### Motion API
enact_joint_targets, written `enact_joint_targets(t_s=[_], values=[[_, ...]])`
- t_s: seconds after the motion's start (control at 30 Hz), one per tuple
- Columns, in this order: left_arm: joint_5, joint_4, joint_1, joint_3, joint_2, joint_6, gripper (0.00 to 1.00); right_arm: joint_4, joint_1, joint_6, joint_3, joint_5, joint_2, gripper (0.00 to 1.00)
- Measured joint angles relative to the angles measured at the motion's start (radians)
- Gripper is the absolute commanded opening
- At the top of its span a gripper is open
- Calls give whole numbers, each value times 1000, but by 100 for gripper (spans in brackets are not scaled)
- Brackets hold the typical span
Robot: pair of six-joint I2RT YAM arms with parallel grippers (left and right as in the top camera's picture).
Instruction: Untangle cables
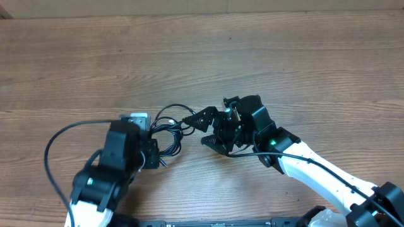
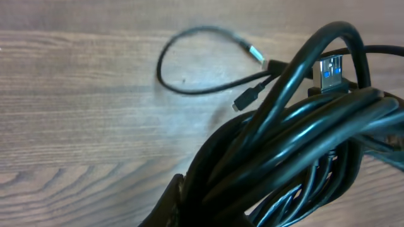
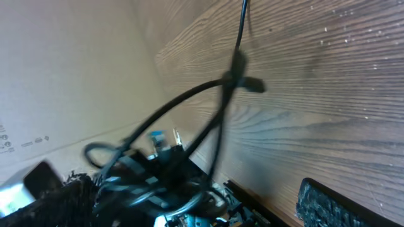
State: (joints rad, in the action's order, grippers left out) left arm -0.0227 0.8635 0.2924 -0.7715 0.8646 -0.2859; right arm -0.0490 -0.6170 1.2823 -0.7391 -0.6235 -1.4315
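Cables point(image 1: 169, 129) sit bunched in one dark coil a little left of the middle of the bench point(image 1: 284, 57), between the two arms. The left fingers point(image 1: 150, 153) reach in from the near left and are pinched narrow on the near-left side of the coil. In the left wrist view its thick strands point(image 2: 297, 151) fill the lower right, close to the camera, and a flat blue-tongued plug point(image 2: 328, 72) shows at the top. One thin loop point(image 2: 159, 70) runs out from the coil over the wood, and two small plug tips point(image 2: 255, 55) lie just beside the coil. The right fingers point(image 1: 206, 117) stand wide apart just right of the coil, pointing left at it and gripping nothing. The right wrist view is blurred: several strands rise from the coil and meet in the gap between those fingers point(image 3: 341, 202), and I cannot tell whether they touch either one
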Motion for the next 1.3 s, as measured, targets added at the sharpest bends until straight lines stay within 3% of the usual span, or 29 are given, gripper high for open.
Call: enact_joint_targets(t_s=[0.27, 0.7, 0.9, 1.1, 1.3], values=[[2, 29, 0, -49, 85, 17, 4, -12, 0, 98, 0, 13, 0, 100], [9, 36, 50, -107, 85, 55, 4, -43, 0, 274, 0, 79, 0, 86], [12, 43, 101, -107, 85, 77, 4, -70, 0, 308, 0, 93, 0, 75], [55, 50, 101, -108, 85, 81, 4, -70, 0, 317, 0, 100, 0, 51], [69, 50, 101, -108, 85, 81, 4, -69, 0, 317, 0, 99, 0, 49]])
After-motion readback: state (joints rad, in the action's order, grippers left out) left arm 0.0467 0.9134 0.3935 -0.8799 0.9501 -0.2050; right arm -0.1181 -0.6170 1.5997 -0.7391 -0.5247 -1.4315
